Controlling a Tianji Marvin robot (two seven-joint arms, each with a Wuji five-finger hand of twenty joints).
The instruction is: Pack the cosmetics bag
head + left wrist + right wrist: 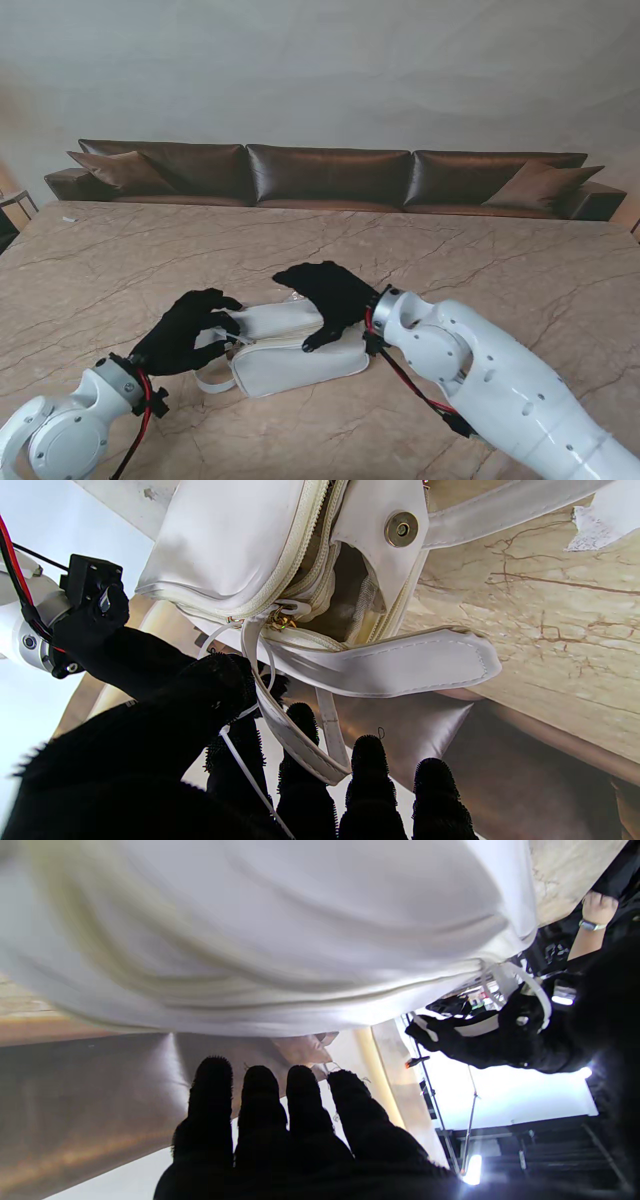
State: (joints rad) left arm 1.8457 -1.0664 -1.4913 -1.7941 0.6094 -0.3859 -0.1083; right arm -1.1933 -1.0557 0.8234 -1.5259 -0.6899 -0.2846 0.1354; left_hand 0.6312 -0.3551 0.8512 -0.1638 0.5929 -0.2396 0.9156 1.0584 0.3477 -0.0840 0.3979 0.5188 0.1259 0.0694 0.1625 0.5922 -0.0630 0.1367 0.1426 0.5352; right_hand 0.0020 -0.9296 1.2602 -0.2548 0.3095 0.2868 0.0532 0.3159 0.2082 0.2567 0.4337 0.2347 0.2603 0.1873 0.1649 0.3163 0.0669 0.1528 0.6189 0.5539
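The white cosmetics bag [300,368] lies on the marble table just in front of me, between both black-gloved hands. In the left wrist view its zipper [295,555] is partly undone and the tan lining shows in the gap. My left hand [188,330] is at the bag's left end, thumb and fingers [220,680] part open near a narrow white pull strap [280,730] by the zipper end. My right hand [330,298] lies over the bag's right end with its fingers [260,1110] stretched straight past it and its thumb on the near side. No cosmetics show.
A wide white flap strap [400,665] and a metal snap [401,528] sit at the bag's open end. A brown leather sofa [330,175] runs along the table's [480,250] far edge. A small white scrap [68,218] lies at the far left.
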